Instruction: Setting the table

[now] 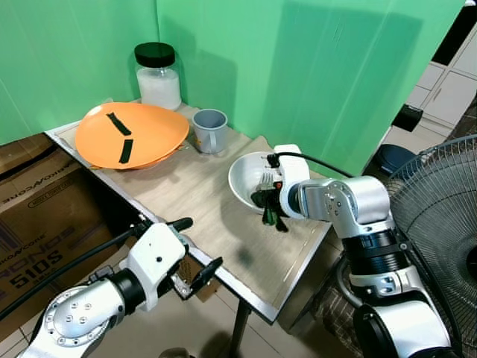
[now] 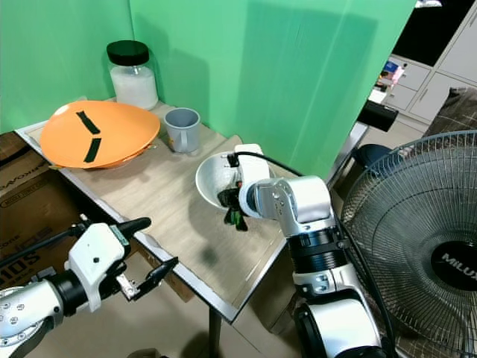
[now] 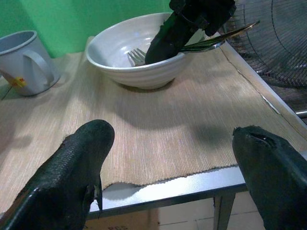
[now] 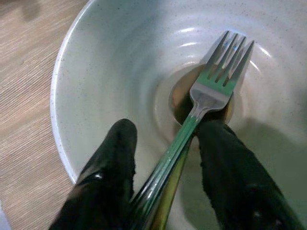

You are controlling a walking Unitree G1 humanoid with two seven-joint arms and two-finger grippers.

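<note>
A white bowl (image 1: 244, 173) stands on the wooden table (image 1: 194, 201) near its right edge. A metal fork (image 4: 216, 81) lies in the bowl, tines on the bottom and handle slanting up over the rim. My right gripper (image 1: 270, 203) reaches into the bowl, open, with the fork's handle running between its fingers (image 4: 115, 153) and close against one of them. My left gripper (image 1: 200, 242) hovers open at the table's front edge, holding nothing. An orange plate (image 1: 130, 134) with two black marks and a grey mug (image 1: 210, 130) sit further back.
A jar (image 1: 158, 74) of white powder with a black lid stands in the back corner against the green screen. A large fan (image 1: 440, 216) is close on the right. A cardboard box (image 1: 30, 194) sits on the floor to the left of the table.
</note>
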